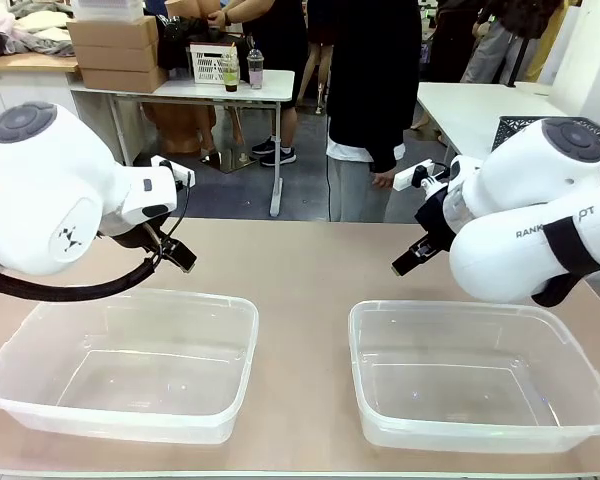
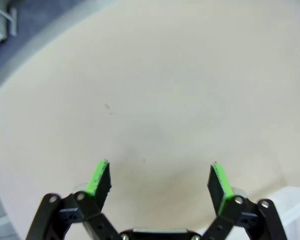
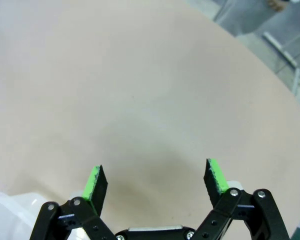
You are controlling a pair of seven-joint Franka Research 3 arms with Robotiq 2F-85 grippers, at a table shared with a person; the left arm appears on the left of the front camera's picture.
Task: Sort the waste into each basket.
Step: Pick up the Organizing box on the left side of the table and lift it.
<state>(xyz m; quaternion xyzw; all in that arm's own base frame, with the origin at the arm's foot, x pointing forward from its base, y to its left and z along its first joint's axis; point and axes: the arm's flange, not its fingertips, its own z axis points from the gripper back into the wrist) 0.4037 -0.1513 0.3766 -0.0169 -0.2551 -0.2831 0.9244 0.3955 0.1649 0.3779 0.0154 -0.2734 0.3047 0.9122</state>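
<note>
Two clear plastic tubs stand on the beige table, the left basket point(image 1: 130, 365) and the right basket point(image 1: 475, 375), both with nothing inside. No cans or bottles of waste show on this table. My left gripper point(image 1: 178, 257) hangs open above the table just behind the left tub; in the left wrist view the left gripper point(image 2: 160, 181) has only bare tabletop between its green pads. My right gripper point(image 1: 408, 262) hangs open behind the right tub; the right gripper point(image 3: 155, 182) also frames bare tabletop. A tub corner point(image 3: 5, 210) shows at that view's lower left.
A person in dark clothes point(image 1: 370, 90) stands at the far side of the table point(image 1: 300, 260). Behind stands a white table point(image 1: 190, 88) carrying a white crate and bottles. A dark lattice basket point(image 1: 525, 128) sits far right.
</note>
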